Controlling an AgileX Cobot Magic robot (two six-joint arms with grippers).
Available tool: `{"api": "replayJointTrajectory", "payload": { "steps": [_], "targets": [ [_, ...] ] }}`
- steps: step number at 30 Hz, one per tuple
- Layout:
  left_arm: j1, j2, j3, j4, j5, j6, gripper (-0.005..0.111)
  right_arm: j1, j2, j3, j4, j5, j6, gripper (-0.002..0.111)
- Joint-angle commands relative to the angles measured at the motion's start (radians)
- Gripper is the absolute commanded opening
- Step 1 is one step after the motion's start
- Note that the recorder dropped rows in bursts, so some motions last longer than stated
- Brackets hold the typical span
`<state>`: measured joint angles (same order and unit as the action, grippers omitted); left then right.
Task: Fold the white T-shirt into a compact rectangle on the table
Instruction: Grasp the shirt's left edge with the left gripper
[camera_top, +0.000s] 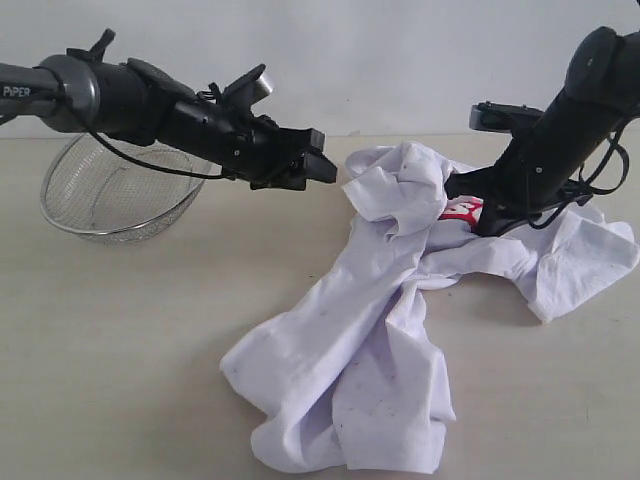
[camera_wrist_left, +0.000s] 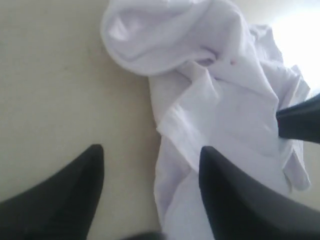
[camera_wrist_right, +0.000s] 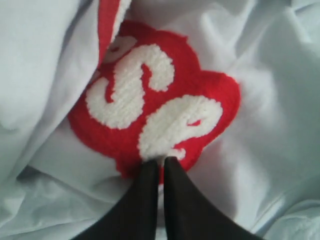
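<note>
Nearest, on the pale beige matte tabletop: crumpled white cotton T-shirt, twisted in a loose heap running back toward the right. No neat fold anywhere; judged barely begun, with spreading flat, sleeves and every fold left to do. Farther back, right fingers pressed together, tips touching the edge of the red-and-white embroidered lettering; cannot tell whether pinching cloth. Left fingers spread apart, holding nothing, hovering beside the shirt's far bunched edge. Beyond, round wire-mesh basket.
</note>
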<state>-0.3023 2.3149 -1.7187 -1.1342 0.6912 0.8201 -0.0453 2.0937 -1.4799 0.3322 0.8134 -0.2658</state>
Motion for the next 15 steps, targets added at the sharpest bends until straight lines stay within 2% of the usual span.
{"api": "replayJointTrajectory", "payload": {
  "steps": [1, 11, 15],
  "targets": [
    [0.002, 0.079, -0.088, -0.106, 0.014, -0.019, 0.054, 0.0, 0.011, 0.003, 0.006, -0.031, -0.024, 0.0],
    [0.0, 0.187, -0.206, -0.171, 0.178, -0.069, 0.054, 0.0, 0.012, 0.003, 0.006, -0.058, -0.025, 0.0],
    [-0.014, 0.192, -0.219, -0.171, 0.178, -0.069, 0.054, 0.0, 0.012, 0.003, 0.007, -0.066, -0.025, 0.0]
  ]
}}
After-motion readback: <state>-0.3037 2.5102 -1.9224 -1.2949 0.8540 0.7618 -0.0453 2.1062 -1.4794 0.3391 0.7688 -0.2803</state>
